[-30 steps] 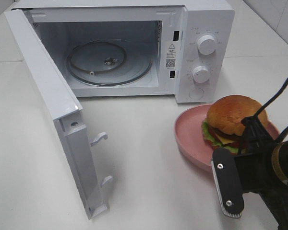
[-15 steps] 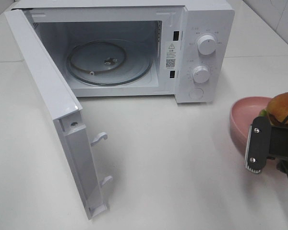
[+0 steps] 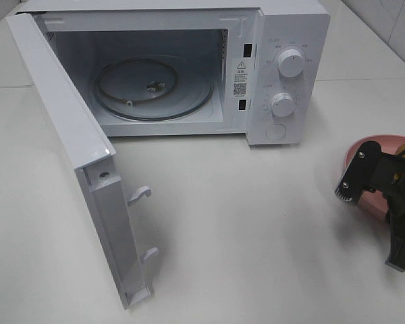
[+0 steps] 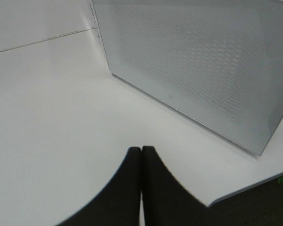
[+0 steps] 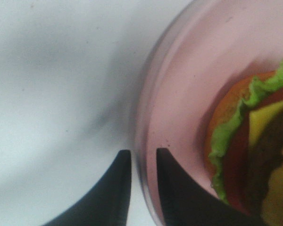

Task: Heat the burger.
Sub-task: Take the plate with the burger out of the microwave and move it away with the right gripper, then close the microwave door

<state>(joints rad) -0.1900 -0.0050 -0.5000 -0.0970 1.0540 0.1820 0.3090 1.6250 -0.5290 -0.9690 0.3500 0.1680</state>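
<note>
One right gripper (image 5: pixel 144 188), jaws narrowly astride the pink plate (image 5: pixel 179 94) rim, burger (image 5: pixel 254 150) just beyond.

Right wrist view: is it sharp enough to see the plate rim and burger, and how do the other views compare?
Right wrist view: soft and close-up, the round pink plate's rim smeared, the layered burger with green lettuce blurry but recognisable. Exterior high view: evenly lit, the open white microwave crisp, only soft shadows. Left wrist view: mostly sharp, near fingers dark.
</note>
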